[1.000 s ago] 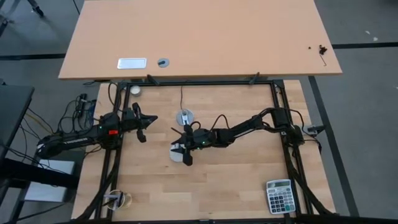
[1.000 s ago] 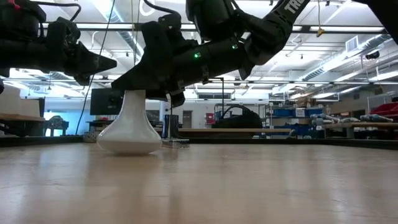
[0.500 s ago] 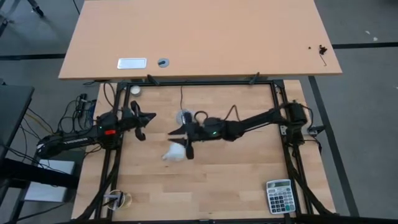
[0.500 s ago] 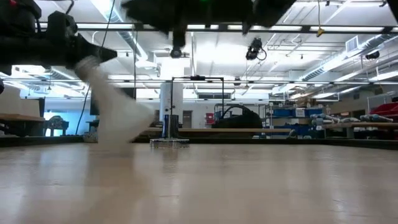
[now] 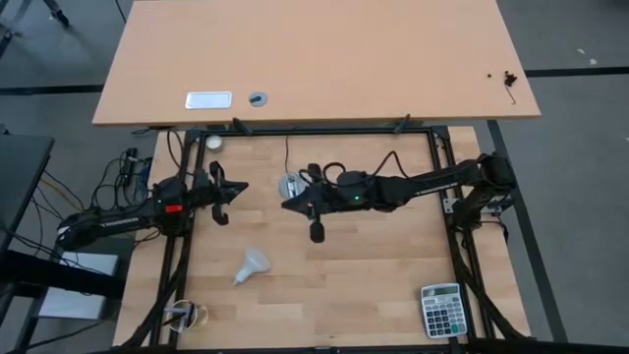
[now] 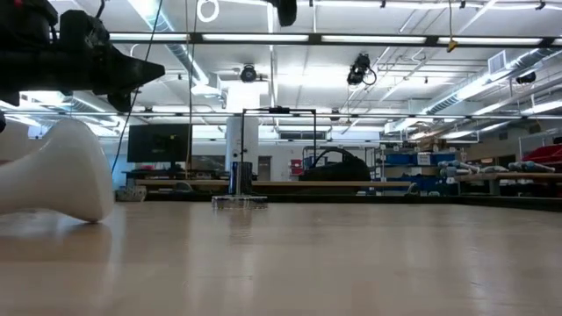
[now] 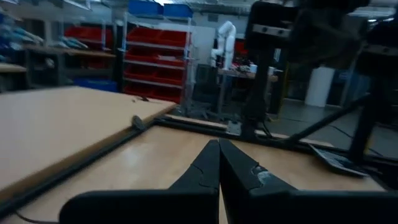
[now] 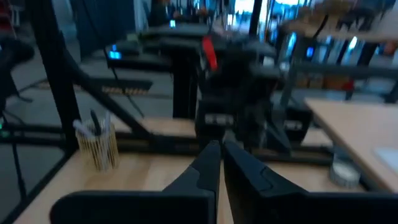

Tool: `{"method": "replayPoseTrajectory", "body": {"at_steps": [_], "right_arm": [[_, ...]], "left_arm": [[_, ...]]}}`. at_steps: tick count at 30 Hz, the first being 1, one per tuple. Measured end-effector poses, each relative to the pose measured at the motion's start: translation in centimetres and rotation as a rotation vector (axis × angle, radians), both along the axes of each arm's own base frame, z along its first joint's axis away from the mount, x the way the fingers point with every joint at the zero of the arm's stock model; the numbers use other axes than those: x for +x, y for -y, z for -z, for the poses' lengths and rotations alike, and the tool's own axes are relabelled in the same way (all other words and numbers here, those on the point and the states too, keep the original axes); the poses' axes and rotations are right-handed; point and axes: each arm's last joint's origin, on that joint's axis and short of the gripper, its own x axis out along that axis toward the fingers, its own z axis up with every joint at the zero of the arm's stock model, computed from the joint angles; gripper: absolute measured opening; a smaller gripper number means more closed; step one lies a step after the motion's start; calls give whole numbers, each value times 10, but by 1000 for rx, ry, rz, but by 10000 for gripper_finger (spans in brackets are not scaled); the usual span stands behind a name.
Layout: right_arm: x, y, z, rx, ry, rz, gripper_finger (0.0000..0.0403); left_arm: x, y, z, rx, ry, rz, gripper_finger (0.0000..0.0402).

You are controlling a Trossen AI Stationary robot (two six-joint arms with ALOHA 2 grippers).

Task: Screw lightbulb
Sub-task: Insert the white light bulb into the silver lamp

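The white cone-shaped lightbulb (image 5: pixel 253 264) lies on its side on the wooden table, left of centre and toward the near edge, with its narrow base pointing near-left. It also shows at the left of the low view (image 6: pixel 53 175). The grey socket disc (image 5: pixel 292 183) with its black cord lies flat farther back. My right gripper (image 5: pixel 288 206) is shut and empty, raised just beside the socket and pointing left; its fingers meet in its wrist view (image 8: pixel 217 149). My left gripper (image 5: pixel 243 187) is shut and empty, above the table's left side (image 7: pixel 218 146).
A calculator (image 5: pixel 440 310) lies at the near right corner. A cup of sticks (image 5: pixel 187 316) stands at the near left corner. A small round white container (image 5: pixel 213 143) sits at the far left corner. A larger tabletop (image 5: pixel 314 59) lies beyond the far edge.
My right gripper has come away from the bulb, risen, and gone toward the far edge, ending beside the socket. The bulb, which stood on its wide face under the gripper, has tipped over and tumbled toward the near-left, and now lies on its side.
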Motion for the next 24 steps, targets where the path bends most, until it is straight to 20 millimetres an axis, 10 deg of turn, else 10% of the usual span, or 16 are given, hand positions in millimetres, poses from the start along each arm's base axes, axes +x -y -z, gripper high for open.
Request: {"method": "replayPoseTrajectory", "body": {"at_steps": [15,24], "right_arm": [[0,-5,30,74,-202,-82,8],[47,-46,105,300,-215,-239,11]], "left_arm": [[18,8,-24,-85,-184,140,1],[22,4,-7,-147,-360,25,0]]}}
